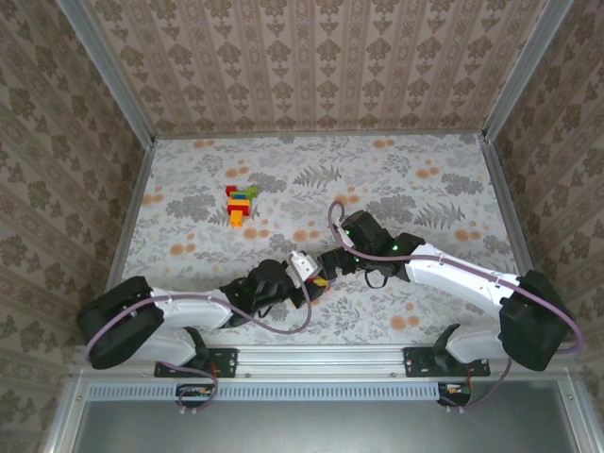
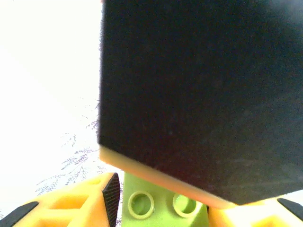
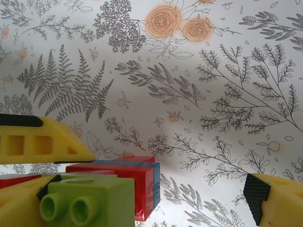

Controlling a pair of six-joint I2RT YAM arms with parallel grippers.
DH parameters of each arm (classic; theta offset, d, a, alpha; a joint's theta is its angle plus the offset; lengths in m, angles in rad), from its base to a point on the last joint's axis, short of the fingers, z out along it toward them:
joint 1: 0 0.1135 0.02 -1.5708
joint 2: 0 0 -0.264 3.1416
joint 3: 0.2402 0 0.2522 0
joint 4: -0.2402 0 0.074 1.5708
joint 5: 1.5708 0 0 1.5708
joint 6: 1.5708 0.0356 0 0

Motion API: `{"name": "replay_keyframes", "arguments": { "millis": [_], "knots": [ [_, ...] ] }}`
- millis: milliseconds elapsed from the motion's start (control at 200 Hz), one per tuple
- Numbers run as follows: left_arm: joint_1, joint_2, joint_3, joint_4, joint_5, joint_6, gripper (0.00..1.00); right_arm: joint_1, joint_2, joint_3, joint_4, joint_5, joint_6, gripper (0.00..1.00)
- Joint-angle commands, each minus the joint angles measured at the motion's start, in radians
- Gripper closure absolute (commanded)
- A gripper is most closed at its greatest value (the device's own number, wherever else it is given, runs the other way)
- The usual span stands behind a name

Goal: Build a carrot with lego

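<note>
Green studded lego [image 3: 87, 201] by red and blue, inside left end effector [image 2: 161, 205], grip unclear, right end effector [image 3: 151, 189] wide apart

— What sort of room is it?
— A booth: patterned wallpaper [image 1: 311, 66], brown on beige, on all three sides, with metal posts [image 1: 107, 71] in the back corners.
— And the table [image 1: 453, 179]?
— White, printed with grey ferns [image 3: 66, 90] and orange roses [image 3: 163, 21]. Bright, even light. A metal rail [image 1: 321, 357] edges the near side.
</note>
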State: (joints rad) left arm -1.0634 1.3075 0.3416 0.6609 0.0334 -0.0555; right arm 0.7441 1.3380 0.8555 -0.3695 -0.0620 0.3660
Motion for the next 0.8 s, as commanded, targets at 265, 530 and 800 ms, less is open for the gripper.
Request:
{"name": "replay_keyframes", "arguments": {
  "millis": [265, 530, 800],
  "knots": [
    [0.035, -0.179, -0.013, -0.108, 0.085, 0.01, 0.36, 0.006, 0.04, -0.056, -0.162, 0.062, -0.029, 0.0],
    [0.068, -0.257, -0.03, -0.148, 0.145, 0.014, 0.17, 0.007, 0.043, -0.059, -0.16, 0.062, -0.027, 0.0],
    [0.081, -0.363, -0.038, -0.22, 0.185, 0.042, 0.0, 0.006, 0.046, -0.067, -0.154, 0.062, -0.013, 0.0]
  ]
}}
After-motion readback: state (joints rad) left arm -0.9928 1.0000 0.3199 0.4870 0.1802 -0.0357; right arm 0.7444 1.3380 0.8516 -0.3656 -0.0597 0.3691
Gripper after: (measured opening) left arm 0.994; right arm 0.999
